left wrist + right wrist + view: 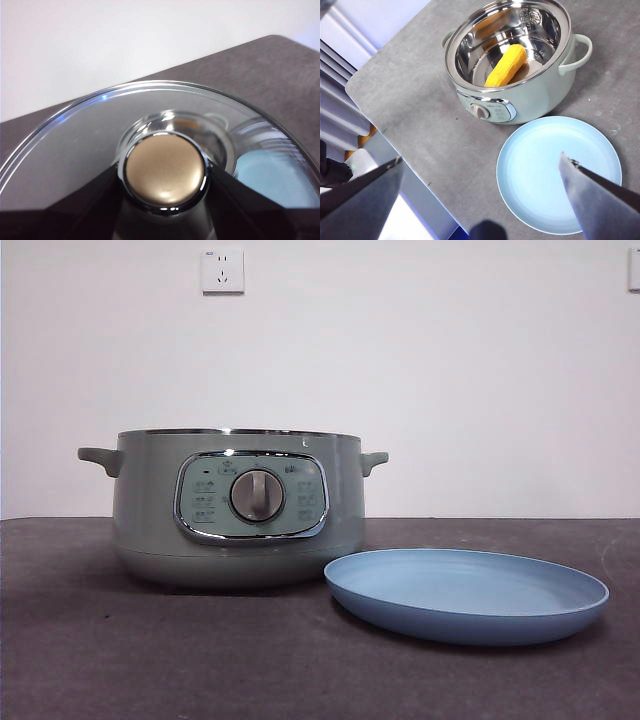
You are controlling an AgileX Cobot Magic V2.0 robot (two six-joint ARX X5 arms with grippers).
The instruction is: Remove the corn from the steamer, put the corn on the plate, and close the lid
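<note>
Right gripper: jaws wide apart, holding nothing, high up, off to the side of the steamer
Left gripper: jaws closed on the knob of the lid, away from the steamer
Corn: lying inside the open steamer
Plate: just beside the steamer, bare
Progress: lid off; corn transfer and closing remain

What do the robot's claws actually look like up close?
Only the jaws show. The left claw has two flat black jaws, broad at the base and narrowing toward their tips. The right claw has two flat, wedge-shaped jaws tapering to points; they look dark grey in this light. No cables or markings are visible, and the arms themselves are out of view.
</note>
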